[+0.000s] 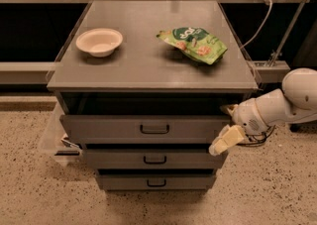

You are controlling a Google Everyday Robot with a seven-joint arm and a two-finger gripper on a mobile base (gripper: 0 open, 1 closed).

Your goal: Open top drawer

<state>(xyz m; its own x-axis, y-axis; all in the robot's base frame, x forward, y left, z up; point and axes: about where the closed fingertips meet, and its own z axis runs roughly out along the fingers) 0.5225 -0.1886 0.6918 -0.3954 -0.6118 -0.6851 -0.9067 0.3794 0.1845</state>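
The top drawer (pixel 114 129) is the widest grey front of the three, with a dark loop handle (pixel 154 129) at its centre. It stands out from the cabinet by a small way, with a dark gap above its front. My gripper (pixel 228 135), cream and white, is at the right end of this drawer front, to the right of the handle and apart from it. The white arm (pixel 282 106) reaches in from the right edge of the view.
Two narrower grey drawers (pixel 154 159) sit below. On the cabinet top (pixel 143 60) stand a white bowl (pixel 99 41) and a green snack bag (pixel 194 43). A clear plastic bin (pixel 52 135) sits on the speckled floor at the left. Rails and cables stand behind.
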